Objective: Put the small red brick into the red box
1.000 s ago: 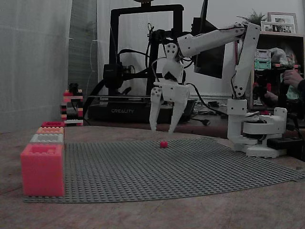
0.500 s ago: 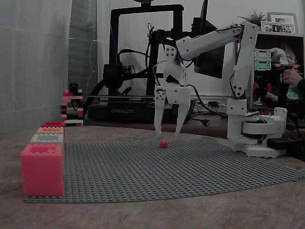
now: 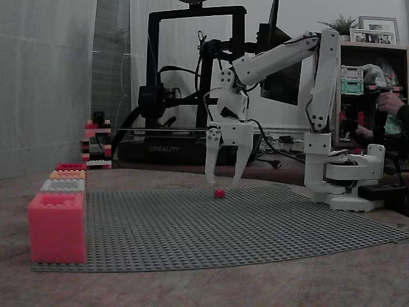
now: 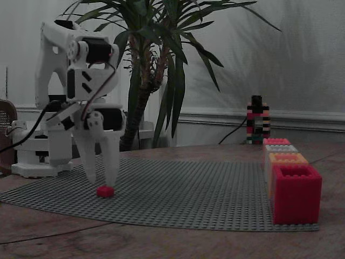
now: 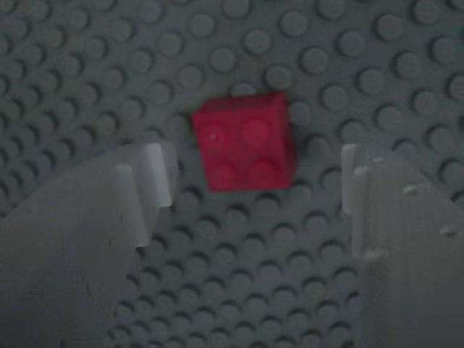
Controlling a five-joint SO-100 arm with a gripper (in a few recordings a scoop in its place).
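One red brick [image 5: 243,141] sits loose on the grey baseplate [image 3: 255,224], now squarely between the fingers of the empty, part-open claw [image 3: 223,181], which has swung over and dropped closer within the last second. Grasp looks next; the red box [image 3: 70,167] waits far left.

The white arm [image 3: 281,57] is reaching forward from its base and bending down at the wrist. The gripper [image 3: 223,183] is pointing straight down, its jaws standing apart, with both fingertips [image 5: 156,174] hanging low and holding nothing.
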